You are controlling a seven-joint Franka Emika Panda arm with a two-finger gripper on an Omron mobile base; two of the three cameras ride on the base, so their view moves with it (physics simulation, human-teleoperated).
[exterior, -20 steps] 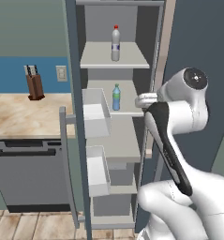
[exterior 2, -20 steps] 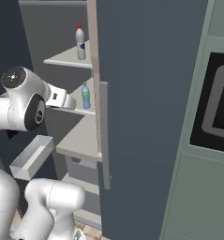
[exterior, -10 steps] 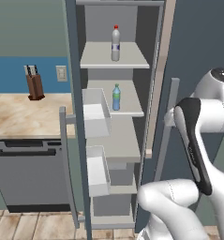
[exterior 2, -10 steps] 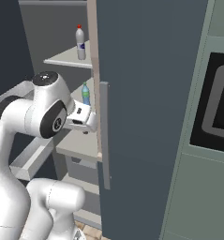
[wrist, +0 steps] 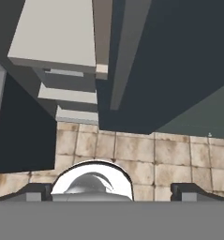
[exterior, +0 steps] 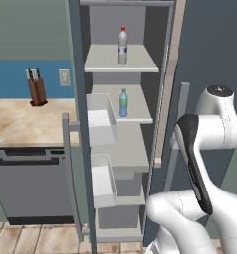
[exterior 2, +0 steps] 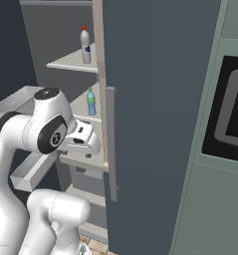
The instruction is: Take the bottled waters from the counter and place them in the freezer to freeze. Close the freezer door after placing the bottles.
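On the left a knife block (exterior: 36, 88) stands on the beige counter (exterior: 21, 124) above the dark dishwasher front (exterior: 33, 186), and just right of it the freezer door (exterior: 80, 124) hangs open with white bins (exterior: 101, 120) on its inner side. Inside the freezer (exterior: 121, 149), the whitish red-capped bottle (exterior: 122, 45) stands upright on the upper shelf (exterior: 121, 63) and the blue-green bottle with a green cap (exterior: 123, 103) stands upright on the shelf below. Further right, before the closed slate-grey door (exterior 2: 150, 119), the gripper (wrist: 111, 191) points down at the tiled floor (wrist: 132, 150) with its jaws spread wide and nothing between them.
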